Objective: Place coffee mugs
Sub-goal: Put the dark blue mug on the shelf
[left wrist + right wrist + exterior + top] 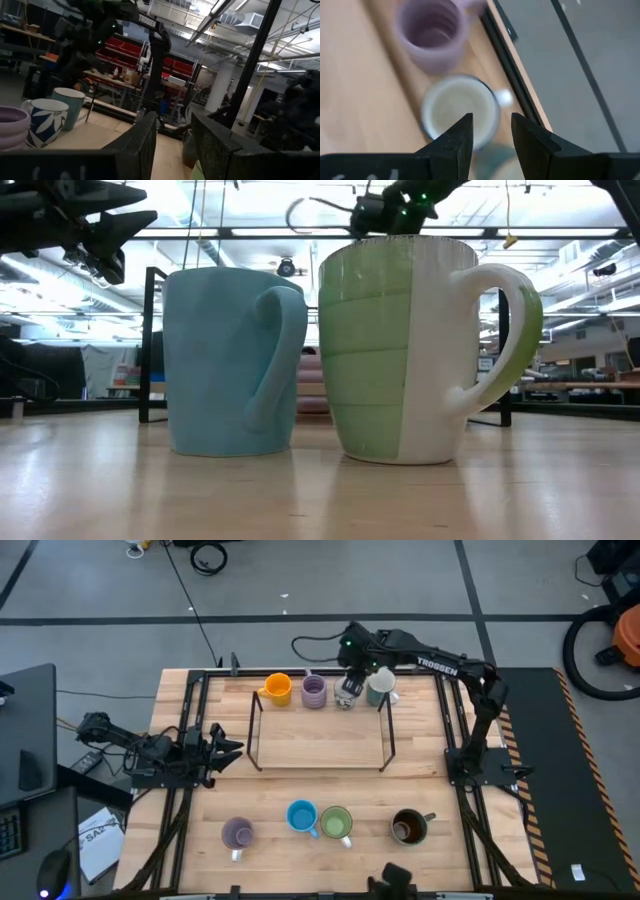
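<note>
The right gripper (349,690) hangs over the back rail of the black wire rack (320,752), its fingers parted around nothing, directly above the white patterned mug (459,111), which sits in a row of 4 along that rail between the lavender mug (314,691) and the teal mug (381,687), the orange mug (277,689) leftmost. The placing of this mug looks finished, so the next move calls for rising clear and reaching 1 of the 4 mugs in front of the rack: a second lavender mug (237,834), blue mug (301,816), green mug (336,823) and dark brown mug (408,827). The left gripper (226,747) waits just left of the rack, fingers apart and empty.
</note>
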Robot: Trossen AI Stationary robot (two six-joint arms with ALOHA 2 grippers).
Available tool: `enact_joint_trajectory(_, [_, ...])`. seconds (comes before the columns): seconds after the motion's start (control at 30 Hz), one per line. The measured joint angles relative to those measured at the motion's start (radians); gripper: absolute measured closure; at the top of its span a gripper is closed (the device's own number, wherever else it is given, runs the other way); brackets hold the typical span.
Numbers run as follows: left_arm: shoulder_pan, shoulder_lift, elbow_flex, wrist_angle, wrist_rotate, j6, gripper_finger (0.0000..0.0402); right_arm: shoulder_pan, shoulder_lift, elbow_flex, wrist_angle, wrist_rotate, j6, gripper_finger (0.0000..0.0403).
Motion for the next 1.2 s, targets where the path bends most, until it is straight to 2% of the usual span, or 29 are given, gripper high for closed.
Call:
enact_joint_trajectory(0.33, [0.000, 0.000, 0.000, 0.004, -0.010, 0.025, 0.0271, -0.095, 0.000, -0.001, -0.130, -0.014, 0.044, 0.0265])
enact_joint_trajectory(0.53, [0.000, 0.000, 0.000, -0.001, -0.010, 0.022, 0.0271, -0.137, 0.000, -0.001, -0.171, -0.022, 0.013, 0.0265])
enact_joint_trajectory(0.7, [0.000, 0.000, 0.000, 0.017, -0.014, -0.022, 0.0271, -0.174, -0.001, -0.001, -0.272, -0.089, 0.029, 0.0265])
enact_joint_trajectory(0.83, [0.000, 0.000, 0.000, 0.017, -0.014, -0.059, 0.0271, -0.157, -0.001, -0.001, -0.345, -0.070, 0.041, 0.0265])
enact_joint_trajectory(1.0, [0.000, 0.000, 0.000, 0.014, -0.020, -0.064, 0.0271, -0.137, -0.001, -0.001, -0.334, -0.066, 0.034, 0.0265])
enact_joint_trajectory(1.2, [0.000, 0.000, 0.000, 0.014, -0.099, -0.036, 0.0271, -0.126, -0.001, -0.001, -0.288, -0.083, 0.030, 0.0265])
